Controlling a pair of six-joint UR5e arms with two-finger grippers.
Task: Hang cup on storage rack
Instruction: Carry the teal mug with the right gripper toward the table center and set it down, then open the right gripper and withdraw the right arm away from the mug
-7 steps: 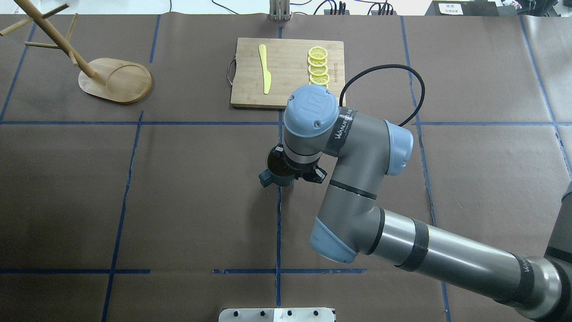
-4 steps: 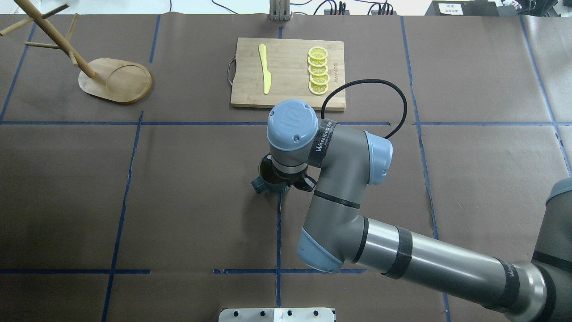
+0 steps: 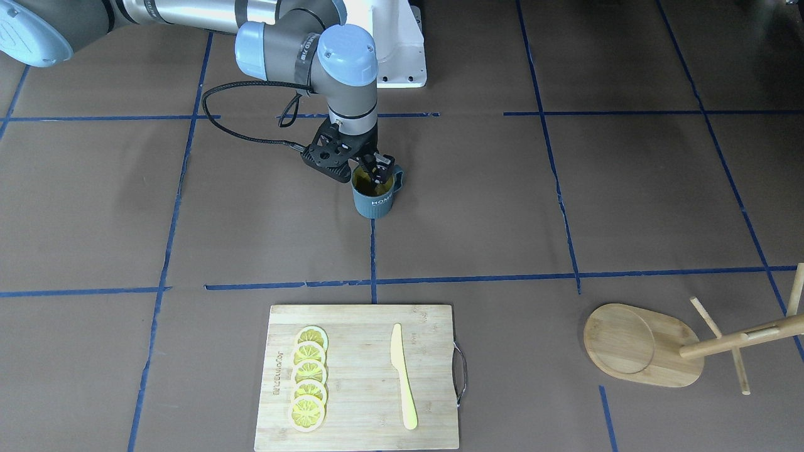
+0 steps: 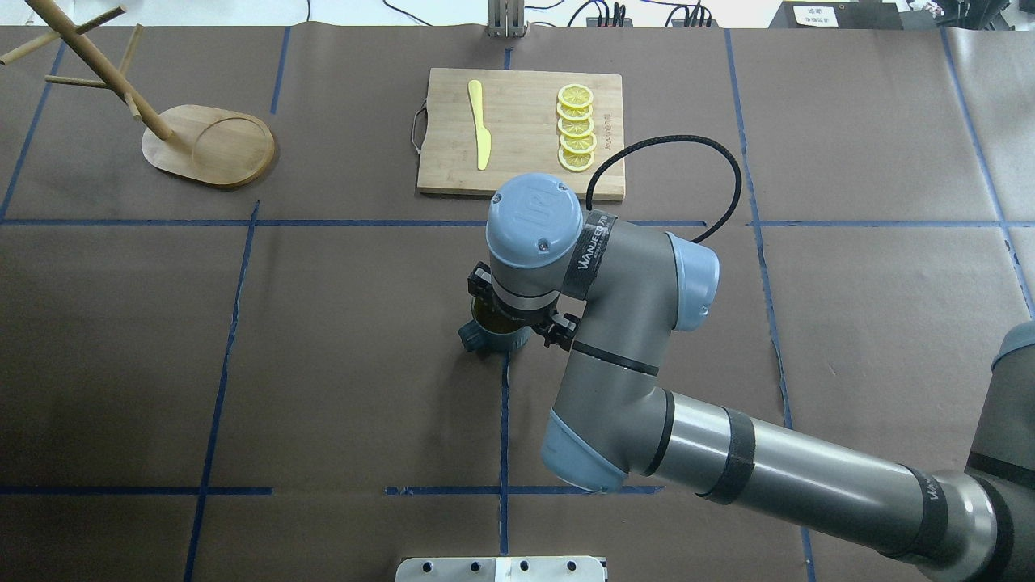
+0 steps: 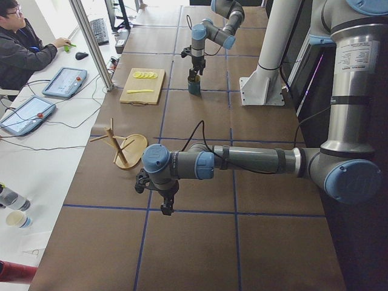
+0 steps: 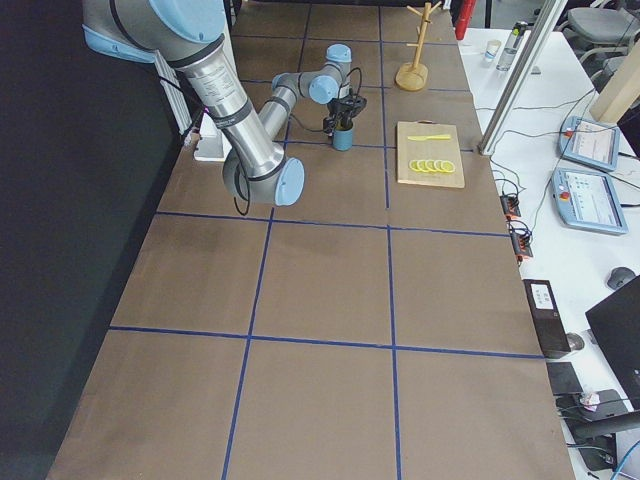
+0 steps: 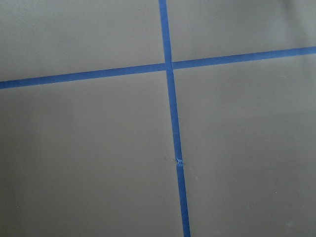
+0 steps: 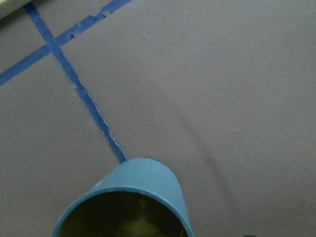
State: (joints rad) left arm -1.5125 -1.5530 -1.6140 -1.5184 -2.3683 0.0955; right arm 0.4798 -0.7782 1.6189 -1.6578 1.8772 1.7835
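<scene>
The cup (image 3: 375, 199) is dark blue-grey with a yellow inside and white "HOME" lettering. It sits upright at the middle of the table, on a blue tape line. My right gripper (image 3: 375, 172) comes down from above and is opening at the cup's rim, one finger inside. The overhead view shows the cup (image 4: 483, 339) half hidden under my right wrist. The right wrist view shows its rim (image 8: 138, 190). The storage rack (image 4: 209, 145) stands far off at the table's left rear. My left gripper (image 5: 165, 205) hangs over bare table; I cannot tell whether it is open or shut.
A bamboo cutting board (image 4: 517, 153) with a yellow knife (image 4: 480, 125) and several lemon slices (image 4: 576, 129) lies behind the cup. Blue tape lines cross the brown table cover. An operator (image 5: 24, 48) sits at the far side with tablets.
My right arm has barely moved, and its gripper, shut before, is now opening at the cup. The rack and cutting board have not moved.
</scene>
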